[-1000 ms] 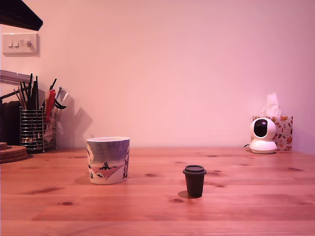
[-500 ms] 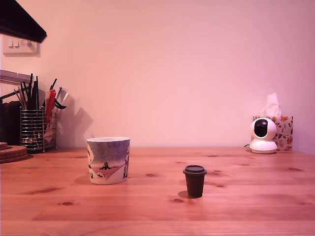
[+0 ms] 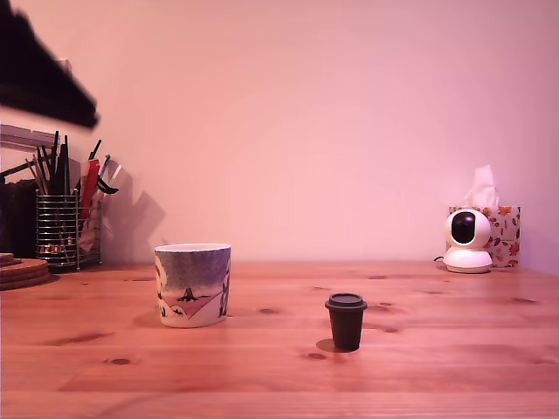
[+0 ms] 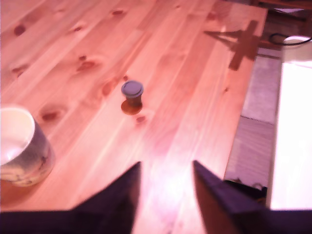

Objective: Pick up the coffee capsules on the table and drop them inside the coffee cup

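Observation:
A small dark coffee capsule (image 3: 347, 320) stands upright on the wooden table, to the exterior view's right of the coffee cup (image 3: 192, 284). The cup is short and wide, painted with a dark tree under a blue-grey sky. From the wrist, the capsule (image 4: 132, 93) sits well ahead of my gripper (image 4: 165, 168), and the cup (image 4: 22, 146) shows its white inside off to one side. My gripper is open with nothing between its dark fingers (image 4: 127, 181), high above the table. Only a blurred dark part of the arm (image 3: 44, 74) shows in the exterior view's upper left.
A wire mesh pen holder (image 3: 63, 225) with pens stands at the back on the exterior view's left, beside round wooden coasters (image 3: 22, 271). A white camera (image 3: 466, 240) and a tissue box (image 3: 500, 229) sit at the back right. The table's edge (image 4: 241, 122) borders the floor.
The dark arm in the exterior view's upper left has come lower and further right. Cup and capsule have not moved.

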Robot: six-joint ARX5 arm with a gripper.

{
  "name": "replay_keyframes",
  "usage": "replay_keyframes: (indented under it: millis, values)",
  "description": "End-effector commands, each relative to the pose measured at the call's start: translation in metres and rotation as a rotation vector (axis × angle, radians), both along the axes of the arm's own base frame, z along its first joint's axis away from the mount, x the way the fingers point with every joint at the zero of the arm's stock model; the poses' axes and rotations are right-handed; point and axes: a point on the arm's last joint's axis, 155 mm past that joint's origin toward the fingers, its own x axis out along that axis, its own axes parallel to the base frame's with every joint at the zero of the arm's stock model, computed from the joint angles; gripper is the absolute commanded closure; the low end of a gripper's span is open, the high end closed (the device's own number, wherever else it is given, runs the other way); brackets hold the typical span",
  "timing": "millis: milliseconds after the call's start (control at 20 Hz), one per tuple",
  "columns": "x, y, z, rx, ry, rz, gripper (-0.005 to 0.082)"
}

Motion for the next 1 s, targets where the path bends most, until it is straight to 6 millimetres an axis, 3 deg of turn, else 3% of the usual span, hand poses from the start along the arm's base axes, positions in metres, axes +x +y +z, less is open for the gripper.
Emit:
replay_keyframes:
  millis: [0, 200, 950]
  values:
    - [-0.001, 0.000, -0.013, 0.002, 0.009, 0.000, 0.0123]
    - [0.001, -0.002, -0.033, -0.019, -0.027, -0.004, 0.0123]
    - [0.025, -0.020, -0.065, -0.083, -0.031, 0.001, 0.0125]
